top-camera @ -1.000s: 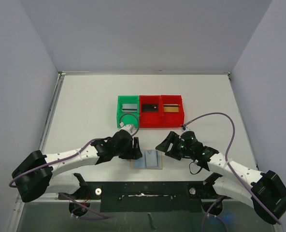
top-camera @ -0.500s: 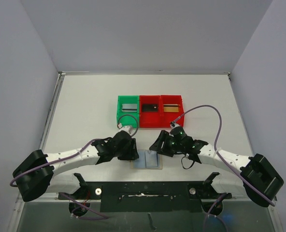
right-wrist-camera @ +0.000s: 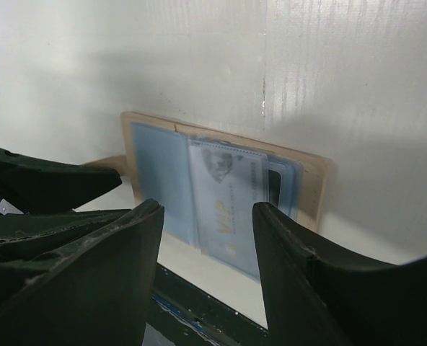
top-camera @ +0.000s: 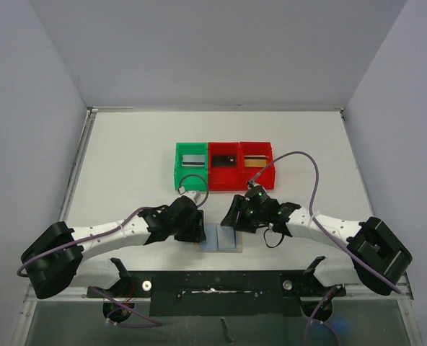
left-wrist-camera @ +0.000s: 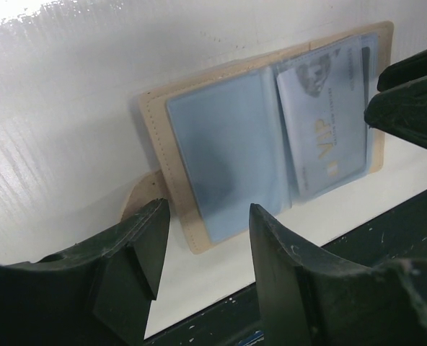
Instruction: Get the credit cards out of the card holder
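You're at the pull-out step. The holder (left-wrist-camera: 228, 158) lies open just beyond the left gripper (left-wrist-camera: 206, 223), with one card (right-wrist-camera: 228, 205) pocketed between the right gripper (right-wrist-camera: 208, 216) fingers. Both pairs stand apart, empty. Next, I judge: pin the holder's empty side, then pinch the card's edge.

Open holder (top-camera: 221, 238) lies flat at near bench (top-camera: 127, 166) edge. Left hand (top-camera: 198, 231) at its left, right hand (top-camera: 231, 219) over its far-right part. Farther back: green bin (top-camera: 177, 171) and red bin (top-camera: 239, 183), cards (top-camera: 193, 160) inside.
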Action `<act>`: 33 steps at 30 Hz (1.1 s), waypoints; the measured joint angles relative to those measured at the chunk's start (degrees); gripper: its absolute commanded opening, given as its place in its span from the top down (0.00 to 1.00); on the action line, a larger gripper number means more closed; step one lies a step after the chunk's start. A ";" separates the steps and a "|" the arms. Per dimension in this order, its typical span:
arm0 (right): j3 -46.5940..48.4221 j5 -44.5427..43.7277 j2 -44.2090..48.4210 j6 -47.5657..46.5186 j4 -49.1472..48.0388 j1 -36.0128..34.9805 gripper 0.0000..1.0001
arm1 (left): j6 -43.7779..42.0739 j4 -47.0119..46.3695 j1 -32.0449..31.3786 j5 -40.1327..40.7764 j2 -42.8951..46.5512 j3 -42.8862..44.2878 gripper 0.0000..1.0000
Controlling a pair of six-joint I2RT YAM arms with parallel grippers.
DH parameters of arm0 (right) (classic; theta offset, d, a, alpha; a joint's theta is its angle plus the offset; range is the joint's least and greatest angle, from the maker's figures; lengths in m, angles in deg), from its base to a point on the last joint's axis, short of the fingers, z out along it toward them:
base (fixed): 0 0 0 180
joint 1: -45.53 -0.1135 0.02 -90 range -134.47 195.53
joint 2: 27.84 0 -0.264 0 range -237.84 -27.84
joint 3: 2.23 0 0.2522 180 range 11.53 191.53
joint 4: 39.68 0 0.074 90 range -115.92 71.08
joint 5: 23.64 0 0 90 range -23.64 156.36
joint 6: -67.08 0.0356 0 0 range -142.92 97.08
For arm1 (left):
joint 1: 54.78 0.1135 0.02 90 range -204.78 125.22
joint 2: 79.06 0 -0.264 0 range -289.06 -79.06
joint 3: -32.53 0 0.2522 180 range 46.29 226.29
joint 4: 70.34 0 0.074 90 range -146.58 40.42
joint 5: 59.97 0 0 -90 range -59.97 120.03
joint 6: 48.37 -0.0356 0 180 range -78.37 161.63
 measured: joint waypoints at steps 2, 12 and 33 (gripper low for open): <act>0.57 -0.50 -0.39 -0.11 0.79 -0.04 0.47 | -0.13 0.09 0.00 -0.11 -0.37 0.00 0.53; 0.85 -0.83 -2.91 -0.59 1.51 -0.63 0.50 | -1.05 0.13 0.00 -0.85 -0.42 0.00 0.64; 3.26 2.34 -5.53 -1.42 -1.03 -1.05 0.58 | -1.07 0.00 0.00 -1.60 -1.31 -0.74 0.72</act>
